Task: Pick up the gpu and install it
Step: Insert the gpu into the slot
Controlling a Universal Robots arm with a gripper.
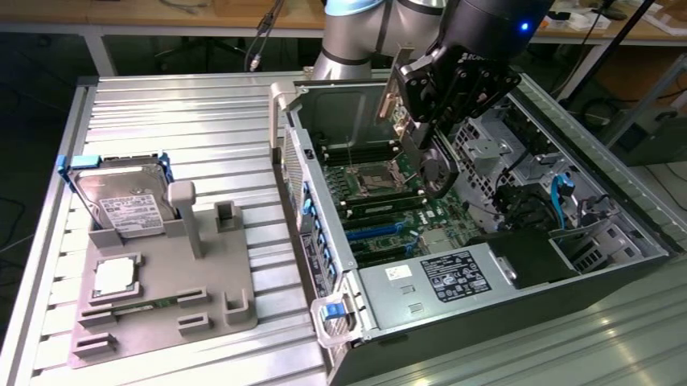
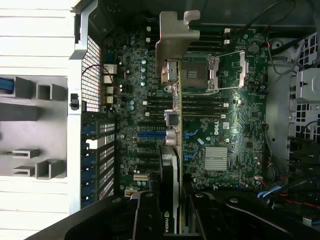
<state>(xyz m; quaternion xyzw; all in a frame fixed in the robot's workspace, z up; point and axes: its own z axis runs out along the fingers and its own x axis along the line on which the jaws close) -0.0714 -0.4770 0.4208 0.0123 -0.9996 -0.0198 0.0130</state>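
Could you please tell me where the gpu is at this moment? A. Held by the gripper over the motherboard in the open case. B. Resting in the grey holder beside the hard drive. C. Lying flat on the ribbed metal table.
A: the gripper is shut on the gpu above the motherboard.

I see the desk as a pale grey surface of ribbed metal slats. The slats run from side to side in the exterior view. The same ribbing shows at the exterior view's lower right. Behind the desk stands a wooden-topped table on a white metal leg. Dark cables hang over its edge. The floor off the desk's edge at the exterior view's left is dark. Light falls evenly on the slats, and the space under the table lies in shadow.
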